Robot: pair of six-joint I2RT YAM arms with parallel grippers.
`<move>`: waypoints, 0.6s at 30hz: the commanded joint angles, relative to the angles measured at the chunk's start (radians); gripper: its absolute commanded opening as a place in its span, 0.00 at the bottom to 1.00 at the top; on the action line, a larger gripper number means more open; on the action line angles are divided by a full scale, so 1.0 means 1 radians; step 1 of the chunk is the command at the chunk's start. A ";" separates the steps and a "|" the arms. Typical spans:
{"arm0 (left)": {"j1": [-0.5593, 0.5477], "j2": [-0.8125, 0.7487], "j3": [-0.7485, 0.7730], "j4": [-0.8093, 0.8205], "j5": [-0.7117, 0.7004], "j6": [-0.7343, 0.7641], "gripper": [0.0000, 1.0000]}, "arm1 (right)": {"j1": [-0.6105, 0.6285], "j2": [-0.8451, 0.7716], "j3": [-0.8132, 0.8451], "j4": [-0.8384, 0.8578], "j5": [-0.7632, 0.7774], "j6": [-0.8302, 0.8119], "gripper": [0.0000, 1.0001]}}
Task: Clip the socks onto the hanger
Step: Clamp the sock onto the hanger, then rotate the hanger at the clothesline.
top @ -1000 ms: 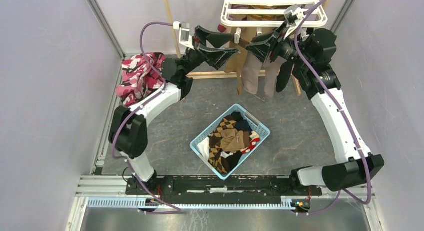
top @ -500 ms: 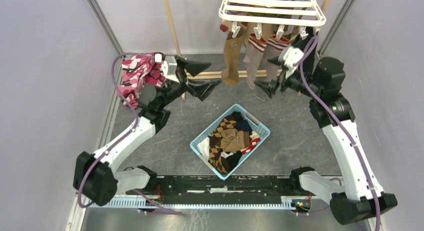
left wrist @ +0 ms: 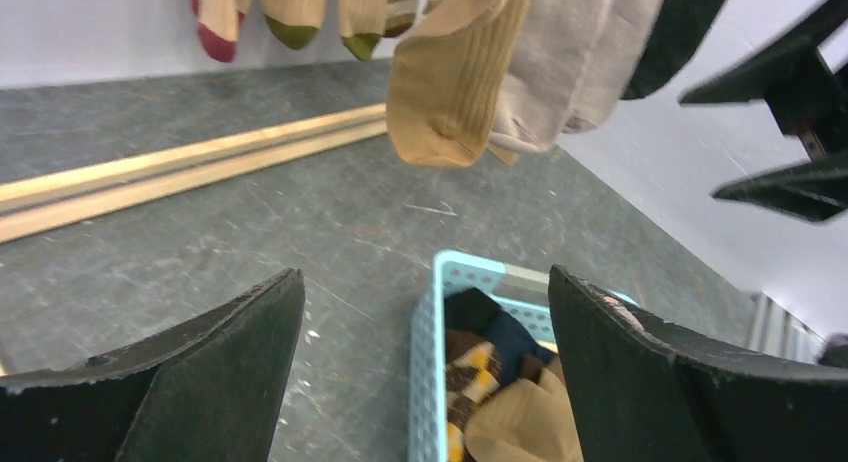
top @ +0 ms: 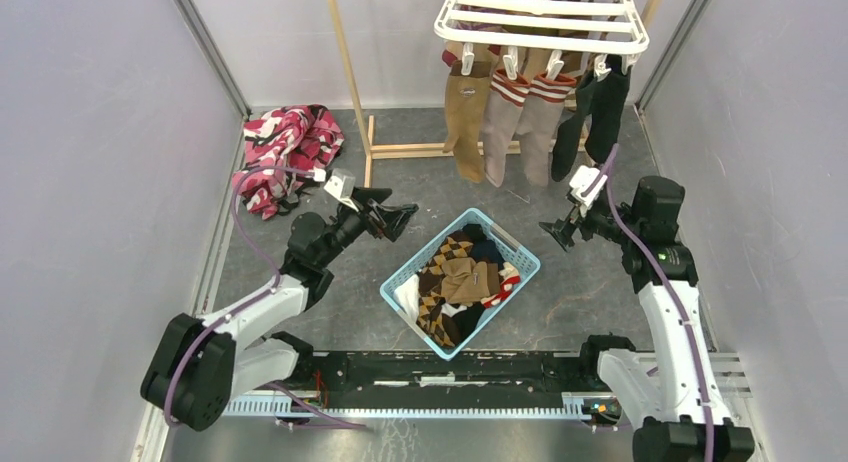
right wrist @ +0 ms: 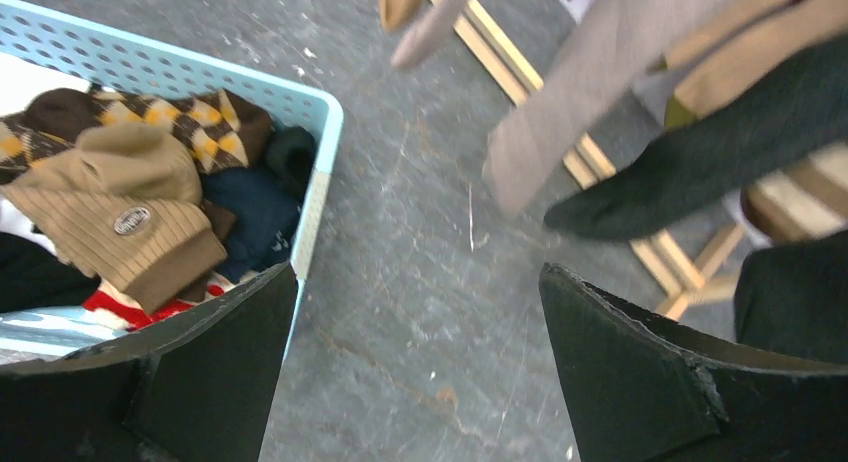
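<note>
- At the far side, socks (top: 500, 122) hang clipped under the hanger (top: 540, 17).
- Beside the basket (top: 428, 247) of loose socks, we hold left tool (left wrist: 422, 277) and right tool (right wrist: 415, 272) wide open, empty, ready to pick.

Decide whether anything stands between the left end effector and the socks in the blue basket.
Nothing visible does. The left end effector is open beside the basket, only bare floor between them, and the socks lie uncovered inside; it only has to clear the rim.
</note>
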 commanded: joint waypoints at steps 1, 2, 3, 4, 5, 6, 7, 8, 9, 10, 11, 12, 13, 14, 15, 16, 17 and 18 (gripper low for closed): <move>0.059 0.114 0.100 0.170 -0.031 0.086 0.95 | -0.103 -0.003 -0.046 0.037 -0.064 -0.005 0.98; 0.069 0.150 0.120 0.214 -0.035 0.120 0.94 | -0.125 0.014 -0.045 0.034 -0.093 -0.005 0.98; 0.075 0.183 0.137 0.279 -0.035 0.193 0.94 | -0.151 0.033 -0.042 0.027 -0.117 -0.007 0.98; 0.078 0.216 0.154 0.348 -0.020 0.266 0.94 | -0.169 0.048 -0.034 0.015 -0.150 -0.015 0.98; 0.081 0.251 0.178 0.410 0.006 0.359 0.94 | -0.179 0.066 -0.024 -0.006 -0.179 -0.033 0.98; 0.083 0.281 0.207 0.457 0.027 0.441 0.94 | -0.186 0.081 -0.016 -0.029 -0.198 -0.054 0.98; 0.084 0.308 0.251 0.472 0.045 0.501 0.94 | -0.190 0.089 -0.012 -0.052 -0.216 -0.080 0.98; 0.088 0.329 0.304 0.459 0.062 0.554 0.94 | -0.192 0.095 -0.010 -0.075 -0.230 -0.110 0.98; 0.093 0.353 0.378 0.433 0.074 0.591 0.94 | -0.193 0.097 -0.011 -0.101 -0.238 -0.150 0.98; 0.100 0.366 0.421 0.407 0.088 0.626 0.94 | -0.193 0.096 -0.013 -0.116 -0.240 -0.171 0.98; 0.110 0.392 0.473 0.387 0.102 0.650 0.93 | -0.194 0.096 -0.016 -0.131 -0.240 -0.196 0.98; 0.123 0.412 0.544 0.379 0.119 0.663 0.92 | -0.194 0.095 -0.020 -0.138 -0.238 -0.212 0.98; 0.140 0.437 0.577 0.380 0.143 0.662 0.91 | -0.195 0.092 -0.024 -0.137 -0.236 -0.218 0.98; 0.159 0.460 0.639 0.390 0.161 0.652 0.90 | -0.197 0.093 -0.027 -0.139 -0.235 -0.226 0.98; 0.178 0.486 0.686 0.403 0.189 0.633 0.88 | -0.198 0.095 -0.028 -0.140 -0.237 -0.230 0.98; 0.197 0.515 0.730 0.420 0.224 0.620 0.86 | -0.199 0.098 -0.030 -0.141 -0.240 -0.235 0.98; 0.214 0.544 0.775 0.434 0.263 0.607 0.84 | -0.199 0.102 -0.029 -0.145 -0.245 -0.242 0.98; 0.226 0.576 0.825 0.441 0.316 0.597 0.82 | -0.200 0.106 -0.028 -0.152 -0.249 -0.248 0.98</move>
